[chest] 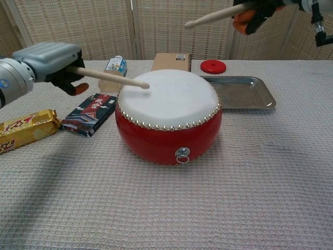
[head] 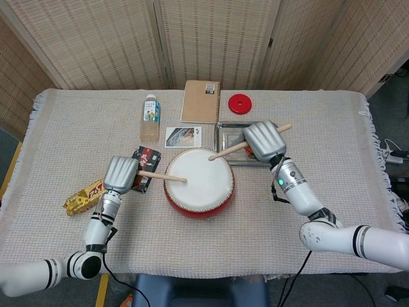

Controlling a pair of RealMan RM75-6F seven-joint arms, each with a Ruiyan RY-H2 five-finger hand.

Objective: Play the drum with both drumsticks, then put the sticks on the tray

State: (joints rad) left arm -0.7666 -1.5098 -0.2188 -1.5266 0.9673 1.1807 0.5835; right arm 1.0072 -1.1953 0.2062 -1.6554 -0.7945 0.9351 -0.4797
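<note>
A red drum (head: pixel 198 182) (chest: pixel 169 117) with a white skin sits mid-table. My left hand (head: pixel 121 173) (chest: pixel 52 60) grips a wooden drumstick (head: pixel 161 176) (chest: pixel 109 77) whose tip hovers above the left part of the skin. Raised above the drum's right side, my right hand (head: pixel 264 141) (chest: pixel 256 11) holds the other drumstick (head: pixel 230 150) (chest: pixel 210 16), its tip pointing left over the skin's far edge. Just behind and right of the drum lies the steel tray (head: pixel 225 131) (chest: pixel 244 92).
Left of the drum lie a dark packet (head: pixel 146 160) (chest: pixel 88 114) and a gold snack bar (head: pixel 84 197) (chest: pixel 23 129). At the back stand a bottle (head: pixel 149 117) (chest: pixel 114 66), a card (head: pixel 183 137), a brown notebook (head: pixel 201 101) and a red disc (head: pixel 240 103) (chest: pixel 213 66).
</note>
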